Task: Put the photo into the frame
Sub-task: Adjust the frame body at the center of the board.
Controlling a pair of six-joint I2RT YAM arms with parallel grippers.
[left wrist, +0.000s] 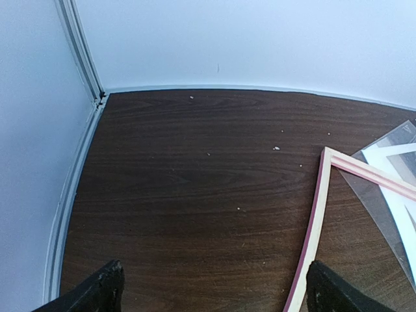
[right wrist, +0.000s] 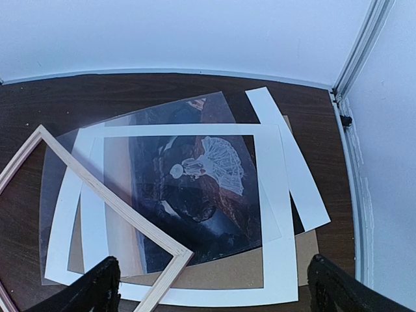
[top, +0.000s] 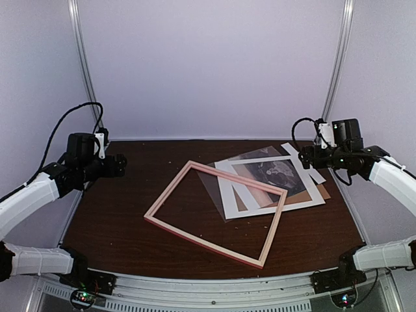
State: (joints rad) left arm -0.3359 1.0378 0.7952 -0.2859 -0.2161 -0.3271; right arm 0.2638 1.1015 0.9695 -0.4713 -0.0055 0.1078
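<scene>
- Left gripper [left wrist: 214, 296] and right gripper [right wrist: 214, 286]: jaws wide, holding nothing.
- Photo [right wrist: 188, 175] lies far right, in a loose stack with mat [right wrist: 273, 273], clear sheet [right wrist: 201, 109] and board [right wrist: 227, 276].
- Frame [top: 203, 242] lies mid-table, empty, with one corner over the stack.
- Judgement: nothing done yet; whole task left.
</scene>
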